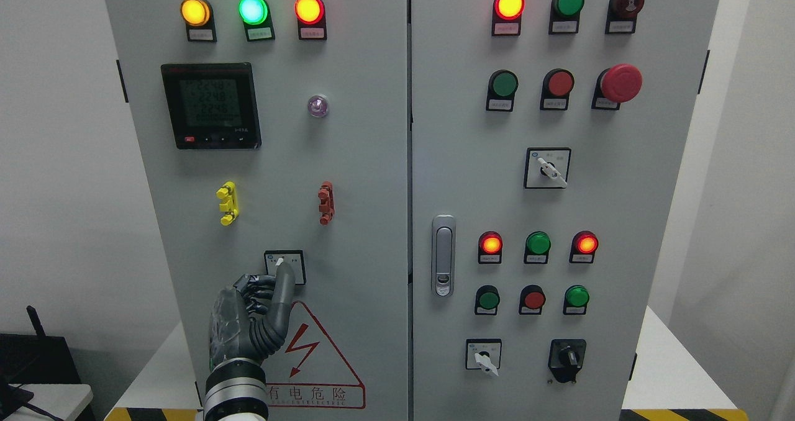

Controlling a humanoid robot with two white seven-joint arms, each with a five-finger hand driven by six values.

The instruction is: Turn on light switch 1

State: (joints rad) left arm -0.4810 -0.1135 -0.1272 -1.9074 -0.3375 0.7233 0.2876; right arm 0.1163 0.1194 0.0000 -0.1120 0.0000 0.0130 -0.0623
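Reaching from head view: my left hand (248, 321) comes up from the lower left, index finger (282, 287) stretched upward, the other fingers curled in against the palm, holding nothing.
Contact: my index fingertip rests on the white knob of light switch 1 (284, 266).
Switch place: low on the left door of the grey cabinet (360, 179), just above the red warning triangle (310, 353), below the yellow clip (227, 203) and red clip (326, 202).
Switch axis: its small white pointer stands roughly upright, tip upward; my finger hides much of it.
Panel: digital meter (211, 105) lit; amber, green and red lamps glow along the top.
Surface: cabinet stands on a white floor (658, 371).
Room: plain white walls on both sides.
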